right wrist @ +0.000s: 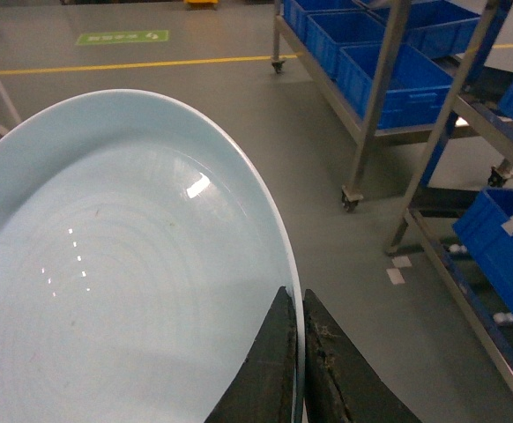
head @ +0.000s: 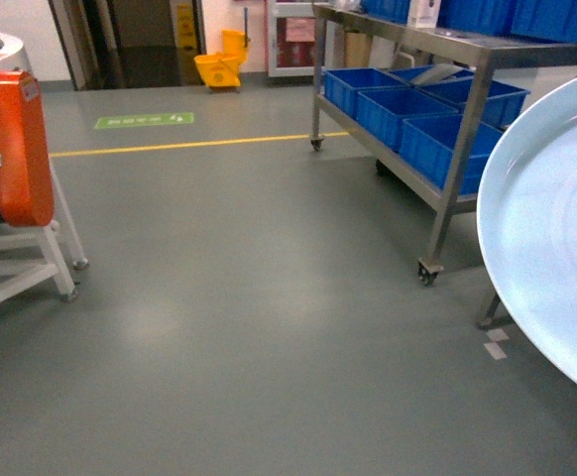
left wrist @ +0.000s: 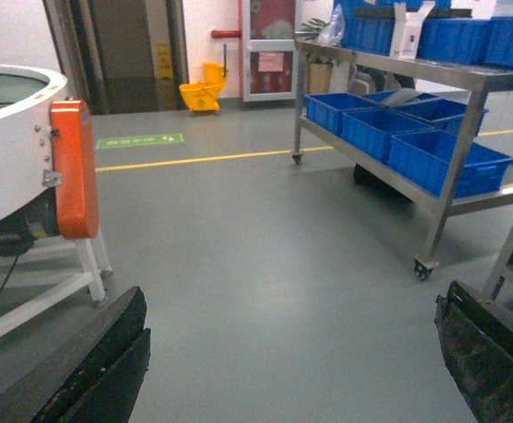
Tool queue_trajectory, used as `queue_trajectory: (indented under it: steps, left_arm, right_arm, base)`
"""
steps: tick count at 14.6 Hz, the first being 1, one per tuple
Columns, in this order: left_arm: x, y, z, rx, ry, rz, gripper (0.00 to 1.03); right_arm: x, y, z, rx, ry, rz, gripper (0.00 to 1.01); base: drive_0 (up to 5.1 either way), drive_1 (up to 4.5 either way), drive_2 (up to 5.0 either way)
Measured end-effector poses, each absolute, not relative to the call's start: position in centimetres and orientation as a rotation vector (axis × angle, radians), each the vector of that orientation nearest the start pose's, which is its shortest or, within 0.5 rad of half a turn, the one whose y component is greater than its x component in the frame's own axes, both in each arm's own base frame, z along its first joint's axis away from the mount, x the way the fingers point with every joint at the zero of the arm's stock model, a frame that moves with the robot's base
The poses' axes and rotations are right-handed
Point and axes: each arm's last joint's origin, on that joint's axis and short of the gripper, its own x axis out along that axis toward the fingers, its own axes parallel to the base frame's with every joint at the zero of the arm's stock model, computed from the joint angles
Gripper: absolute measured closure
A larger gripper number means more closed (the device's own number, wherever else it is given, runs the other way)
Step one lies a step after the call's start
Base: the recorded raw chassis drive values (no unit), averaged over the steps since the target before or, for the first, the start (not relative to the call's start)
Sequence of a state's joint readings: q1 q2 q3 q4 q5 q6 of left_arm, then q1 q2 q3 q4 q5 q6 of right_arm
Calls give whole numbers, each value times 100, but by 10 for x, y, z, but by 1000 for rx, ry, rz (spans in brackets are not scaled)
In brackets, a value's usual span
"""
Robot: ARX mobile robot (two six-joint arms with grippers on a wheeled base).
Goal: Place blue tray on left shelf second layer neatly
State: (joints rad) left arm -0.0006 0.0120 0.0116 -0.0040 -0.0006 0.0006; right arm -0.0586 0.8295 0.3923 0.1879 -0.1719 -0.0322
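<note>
Close under my right wrist sits the blue tray [right wrist: 124, 273], its rim pinched between the two dark fingers of my right gripper [right wrist: 299, 352], one finger inside the rim and one outside. So that gripper is clenched on the tray's near right edge. In the head view the tray [head: 551, 228] fills the right side, held up off the floor with nothing under it.

It is a pale sky-blue dish, smooth and glossy, shallow, with a low raised rim and faint rings in its face; ceiling lights glint off it. I judge it stiff and probably breakable if dropped, and slick under my fingers. Held at one edge only, a wide dish like this will want to droop or twist, so a slow carry suits it. A second hold on the opposite rim would steady it.

My left gripper [left wrist: 292, 361] is released: its worn black fingers stand wide apart at the bottom corners of its view, with only grey floor between them.

Far right stands a steel shelf [head: 447, 139] on small wheels, shiny angled legs and flat rails, with deep blue crates [head: 398, 109] on its tiers. Whether this is the rack meant, I cannot tell. On the left is a white machine with an orange guard [head: 16, 149], and far off a yellow mop bucket [head: 219, 69].
</note>
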Motion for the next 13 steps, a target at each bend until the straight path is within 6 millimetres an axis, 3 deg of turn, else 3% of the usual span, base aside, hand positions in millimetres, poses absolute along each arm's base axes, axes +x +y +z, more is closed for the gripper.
queue_trajectory:
  steps: [2, 13]
  left_arm:
    - [98, 0, 166, 1, 4, 0, 5]
    - [98, 0, 166, 1, 4, 0, 5]
  right_arm:
    - [182, -6, 225, -3, 246, 116, 99]
    - [182, -6, 225, -3, 246, 116, 99]
  base:
    - [-160, 266, -586]
    - [-159, -159, -159]
